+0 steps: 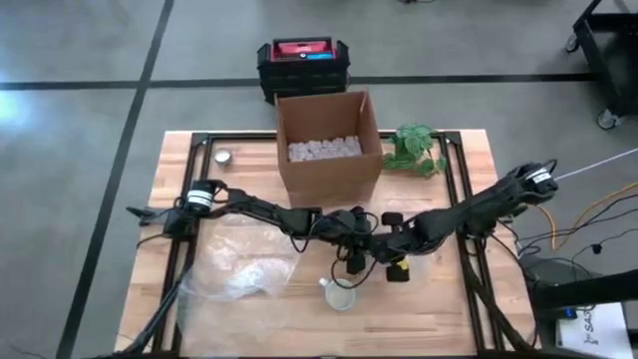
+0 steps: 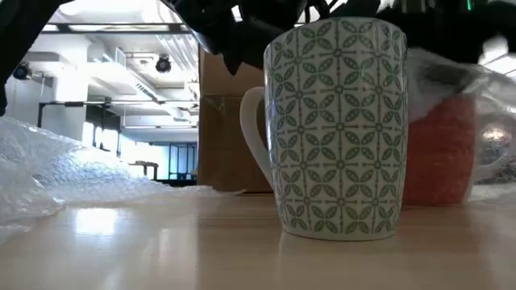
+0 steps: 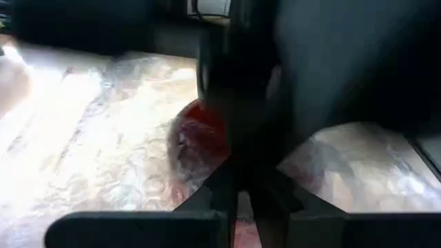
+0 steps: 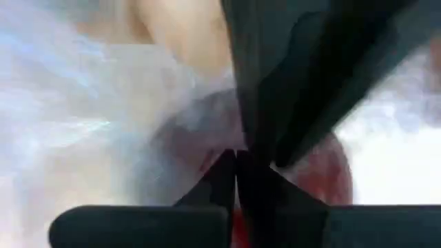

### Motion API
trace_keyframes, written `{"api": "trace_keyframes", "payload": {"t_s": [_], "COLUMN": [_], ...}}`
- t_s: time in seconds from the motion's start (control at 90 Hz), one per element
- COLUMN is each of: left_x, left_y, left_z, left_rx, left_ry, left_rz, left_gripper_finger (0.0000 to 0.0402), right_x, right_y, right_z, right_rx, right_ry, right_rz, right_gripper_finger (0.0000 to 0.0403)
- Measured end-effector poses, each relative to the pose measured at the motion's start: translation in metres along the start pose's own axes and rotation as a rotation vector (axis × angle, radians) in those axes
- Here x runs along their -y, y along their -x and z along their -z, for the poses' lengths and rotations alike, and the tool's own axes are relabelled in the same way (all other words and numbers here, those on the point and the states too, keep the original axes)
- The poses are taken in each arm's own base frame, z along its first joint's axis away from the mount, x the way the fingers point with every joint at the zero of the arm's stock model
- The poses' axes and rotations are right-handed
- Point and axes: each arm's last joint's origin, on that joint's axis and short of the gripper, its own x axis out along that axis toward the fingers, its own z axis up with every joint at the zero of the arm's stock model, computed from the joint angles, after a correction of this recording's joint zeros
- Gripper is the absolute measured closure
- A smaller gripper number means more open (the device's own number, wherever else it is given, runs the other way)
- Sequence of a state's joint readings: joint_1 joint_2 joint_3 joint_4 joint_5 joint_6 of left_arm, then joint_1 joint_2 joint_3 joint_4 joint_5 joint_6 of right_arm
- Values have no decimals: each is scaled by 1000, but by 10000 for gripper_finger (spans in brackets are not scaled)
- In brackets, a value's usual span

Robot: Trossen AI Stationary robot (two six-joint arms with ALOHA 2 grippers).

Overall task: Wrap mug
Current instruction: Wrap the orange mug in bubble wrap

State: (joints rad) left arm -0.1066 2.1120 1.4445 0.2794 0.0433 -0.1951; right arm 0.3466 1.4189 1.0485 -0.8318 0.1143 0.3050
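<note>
A red mug (image 2: 439,157) stands on the table, covered in clear bubble wrap (image 3: 138,145); the arms hide it in the high view. My left gripper (image 3: 239,189) and my right gripper (image 4: 236,169) meet over it at the table's middle (image 1: 364,244), both shut on the wrap. A white mug with a green leaf pattern (image 1: 339,294) stands upright nearer the front edge, touched by nothing. More loose bubble wrap (image 1: 239,274) lies on the table's left half. My left gripper pinches the bubble wrap (image 3: 207,172) lying over the red mug between its two fingers. The right arm stands close in front and hides much of the place; one layer or several, I cannot tell. My right gripper pinches the bubble wrap (image 4: 200,148) on the red mug between its two fingers. The wrap lies crumpled over the mug's red wall (image 4: 324,172). The left arm crosses the view just beyond the fingers.
An open cardboard box (image 1: 327,145) with white packing peanuts stands at the far middle, a green plant (image 1: 414,150) to its right, a small round tin (image 1: 224,157) to its left. A yellow-and-black object (image 1: 399,269) lies by the right gripper. A black and red case (image 1: 302,65) sits beyond the table.
</note>
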Motion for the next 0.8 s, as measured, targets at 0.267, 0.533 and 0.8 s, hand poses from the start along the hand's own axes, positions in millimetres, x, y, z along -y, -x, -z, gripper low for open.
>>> {"api": "trace_keyframes", "payload": {"t_s": [0.267,0.533,0.8], "left_x": [-1,0,0], "left_y": [-1,-1,-1], "left_z": [2,1,0], "left_rx": [-9,-3,6], "left_ry": [-1,-2,-4], "left_rz": [-2,-3,-3], "left_gripper_finger": [381,381,381], "right_x": [5,1,0], "right_y": [23,-20,-58], "right_z": [8,22,16], "right_rx": [24,-89,-93], "right_ry": [-39,-20,33], "right_rz": [-25,-64,-30], "right_gripper_finger": [403,403,403]}}
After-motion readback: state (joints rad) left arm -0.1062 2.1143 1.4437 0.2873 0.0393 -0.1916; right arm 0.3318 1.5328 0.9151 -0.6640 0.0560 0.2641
